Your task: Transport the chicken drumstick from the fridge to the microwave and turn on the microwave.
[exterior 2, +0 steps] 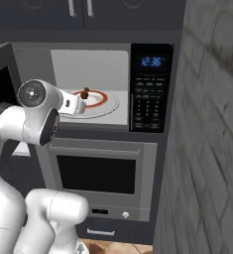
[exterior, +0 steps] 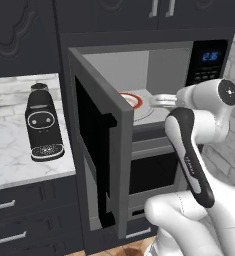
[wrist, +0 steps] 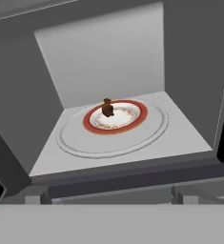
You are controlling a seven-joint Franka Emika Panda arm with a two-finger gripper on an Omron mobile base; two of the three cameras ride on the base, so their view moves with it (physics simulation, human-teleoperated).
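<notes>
The microwave (exterior 2: 88,89) stands with its door (exterior: 101,150) swung wide open; its blue display (exterior 2: 151,61) is lit, the digits too blurred to read with certainty. Inside, one white glass turntable (wrist: 147,138) carries one red-rimmed plate (wrist: 116,117), and on that plate stands one chicken drumstick (wrist: 107,108), upright. The gripper (exterior 2: 82,105) is at the cavity mouth, jaws spread wide, holding nothing. One black coffee machine (exterior: 42,122) stands on the marble counter (exterior: 9,150). One oven (exterior 2: 98,176) sits beneath.

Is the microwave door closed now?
No, the microwave door stands swung open to the left, and the chicken drumstick sits on the red-rimmed plate inside the microwave.
</notes>
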